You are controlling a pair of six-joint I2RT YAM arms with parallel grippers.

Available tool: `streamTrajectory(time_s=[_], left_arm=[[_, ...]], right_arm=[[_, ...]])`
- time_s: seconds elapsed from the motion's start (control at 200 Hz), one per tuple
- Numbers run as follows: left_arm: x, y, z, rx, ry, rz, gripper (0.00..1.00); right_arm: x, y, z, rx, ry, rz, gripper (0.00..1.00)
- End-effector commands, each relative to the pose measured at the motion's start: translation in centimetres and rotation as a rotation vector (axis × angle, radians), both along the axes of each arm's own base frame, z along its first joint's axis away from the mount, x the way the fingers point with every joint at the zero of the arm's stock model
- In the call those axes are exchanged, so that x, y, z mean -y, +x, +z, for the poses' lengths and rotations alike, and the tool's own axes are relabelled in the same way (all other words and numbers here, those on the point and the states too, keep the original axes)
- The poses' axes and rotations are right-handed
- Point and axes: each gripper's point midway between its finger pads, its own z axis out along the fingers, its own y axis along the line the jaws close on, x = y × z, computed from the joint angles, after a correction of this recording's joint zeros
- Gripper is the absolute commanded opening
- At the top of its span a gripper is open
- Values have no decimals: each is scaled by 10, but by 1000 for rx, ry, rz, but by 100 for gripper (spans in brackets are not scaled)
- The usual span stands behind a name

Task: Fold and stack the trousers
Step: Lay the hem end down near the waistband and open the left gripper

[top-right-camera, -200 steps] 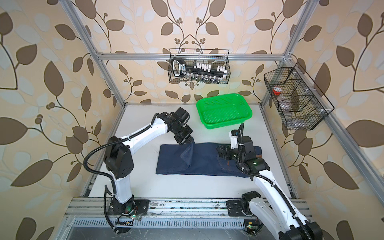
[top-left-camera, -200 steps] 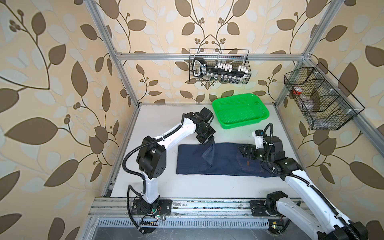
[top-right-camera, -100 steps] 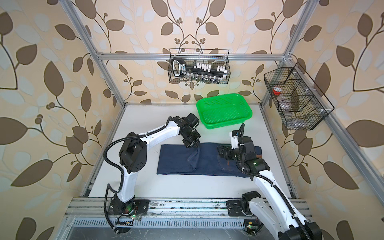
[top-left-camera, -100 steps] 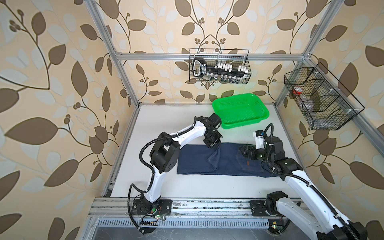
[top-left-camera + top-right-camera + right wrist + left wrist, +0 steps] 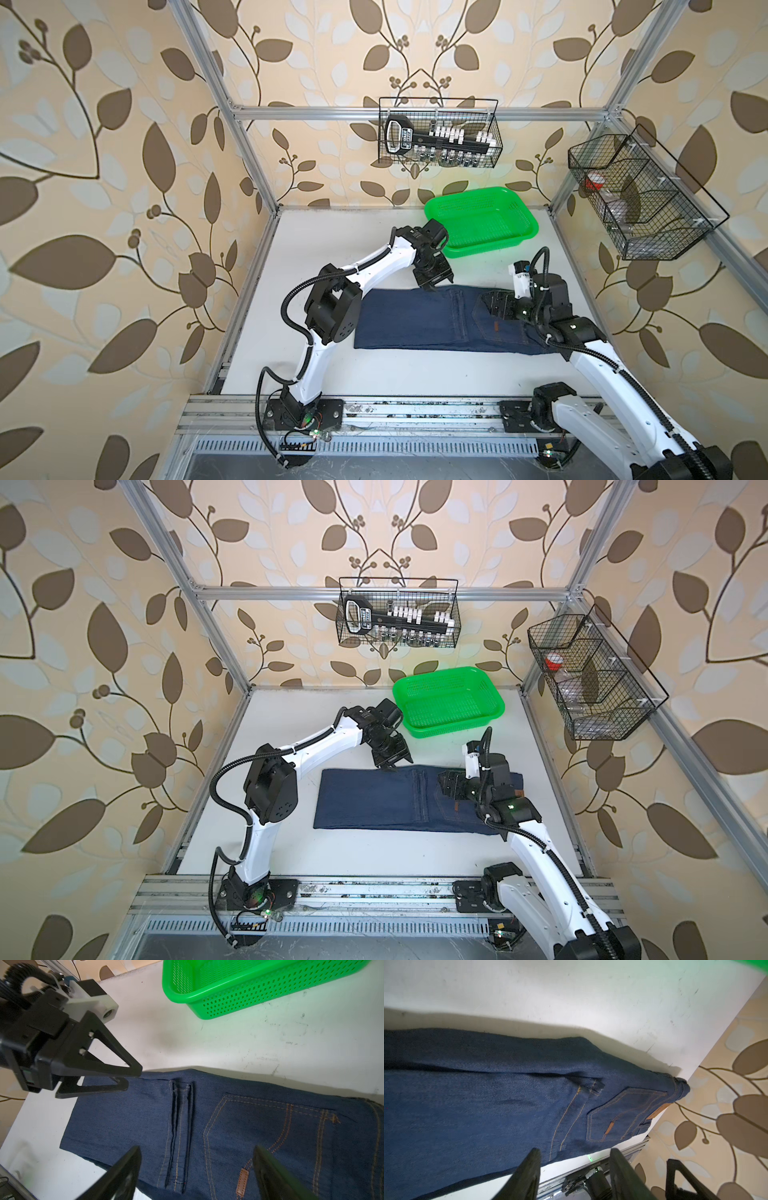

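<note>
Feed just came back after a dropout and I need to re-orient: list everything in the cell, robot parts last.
trousers: one pair, dark navy denim with tan stitching, lying flat across the table's middle
green basket: one, bright green plastic, empty, at the back of the table beyond the trousers
back-wall wire basket: one, black, hung on the back wall, holding black and white items
side-wall wire basket: one, black, on the right-hand wall, contents unclear
table: one, white
left gripper: one, black, open, at the trousers' far edge
right gripper: one, black, open, over the pocket end
</note>
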Motion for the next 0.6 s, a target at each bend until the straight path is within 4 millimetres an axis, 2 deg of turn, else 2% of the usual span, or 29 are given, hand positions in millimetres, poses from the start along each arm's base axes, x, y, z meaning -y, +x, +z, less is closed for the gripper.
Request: streamTrajectory(time_s=[0.0, 0.105, 0.205, 0.38, 0.465, 0.595], left_arm=[[-16, -19, 23, 50, 46, -119, 55], [-35, -24, 19, 75, 104, -154, 56], [-60, -28, 20, 117, 174, -212, 61], [-129, -41, 7, 119, 299, -252, 62], [-165, -49, 0, 112, 331, -244, 66], [-200, -58, -9, 116, 346, -269, 72]], right_arm=[[-2, -4, 8, 11, -1, 31, 85], [-6, -8, 10, 6, 13, 48, 85], [-8, -13, 10, -5, 32, 57, 84], [-20, -23, 2, -23, 39, 83, 82], [-27, -26, -1, -32, 27, 96, 82], [-38, -26, -5, -34, 32, 113, 82]])
